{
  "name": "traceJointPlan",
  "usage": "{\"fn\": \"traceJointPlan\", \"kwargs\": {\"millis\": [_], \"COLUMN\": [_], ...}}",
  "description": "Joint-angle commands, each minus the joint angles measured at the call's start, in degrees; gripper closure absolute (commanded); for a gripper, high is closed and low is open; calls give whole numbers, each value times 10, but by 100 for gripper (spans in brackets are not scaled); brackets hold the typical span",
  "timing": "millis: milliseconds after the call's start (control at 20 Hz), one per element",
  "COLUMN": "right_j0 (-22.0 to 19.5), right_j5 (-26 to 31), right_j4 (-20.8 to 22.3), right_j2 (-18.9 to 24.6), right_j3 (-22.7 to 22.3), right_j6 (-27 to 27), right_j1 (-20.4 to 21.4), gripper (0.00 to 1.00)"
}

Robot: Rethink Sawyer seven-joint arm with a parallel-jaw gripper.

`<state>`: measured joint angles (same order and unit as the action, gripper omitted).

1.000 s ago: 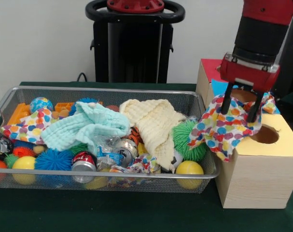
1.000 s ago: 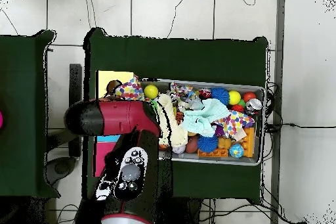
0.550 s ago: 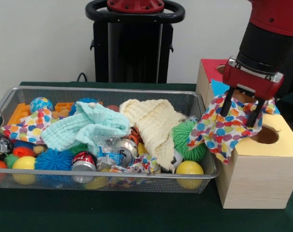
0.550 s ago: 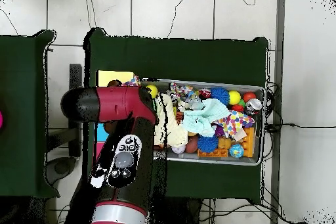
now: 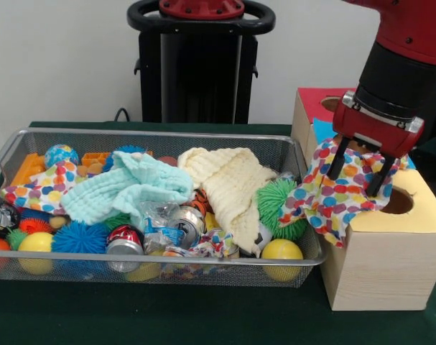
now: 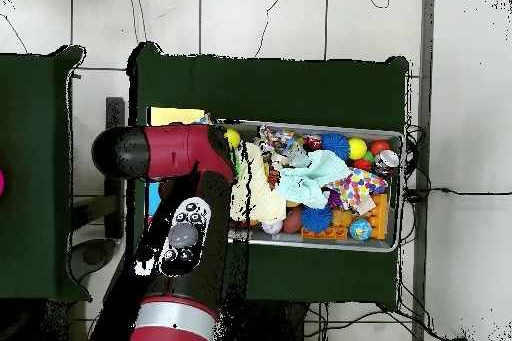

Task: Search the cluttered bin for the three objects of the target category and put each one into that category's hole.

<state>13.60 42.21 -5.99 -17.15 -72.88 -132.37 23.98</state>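
The gripper (image 5: 355, 167) is standing over the wooden box (image 5: 379, 266), its two black fingers (image 5: 337, 159) spread apart and planted on the polka-dot cloth (image 5: 331, 201), not pinching it. The cloth is lying across the box top beside the round hole (image 5: 398, 200), with one corner hanging over the rim of the wire bin (image 5: 167, 267) by the green spiky ball (image 5: 277, 206).

Judging by the drape, it is light, limp and easily snagged; it would bunch rather than slide. Best hold looks like a raised fold near its middle, so the tail follows.

In the bin, a mint cloth (image 5: 124, 185), a cream cloth (image 5: 228, 187) and a second polka-dot cloth (image 5: 34, 188) are lying on top of the clutter, all equally soft.

From overhead, the arm (image 6: 175, 207) is hiding the box.
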Motion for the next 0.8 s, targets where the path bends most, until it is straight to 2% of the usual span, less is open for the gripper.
{"fn": "traceJointPlan", "kwargs": {"millis": [50,100,150,250,350,800], "right_j0": [6,6,-1,-31,-46,-12], "right_j5": [-90,-175,-221,-243,-206,-98], "right_j4": [-7,-6,-6,-6,-14,4], "right_j2": [8,7,20,65,83,22], "right_j3": [-28,-37,-45,-56,-54,-16], "right_j6": [-152,-167,-159,-110,-79,-81], "right_j1": [-91,-92,-93,-93,-99,-127], "gripper": [0,0,0,0,0,0]}}
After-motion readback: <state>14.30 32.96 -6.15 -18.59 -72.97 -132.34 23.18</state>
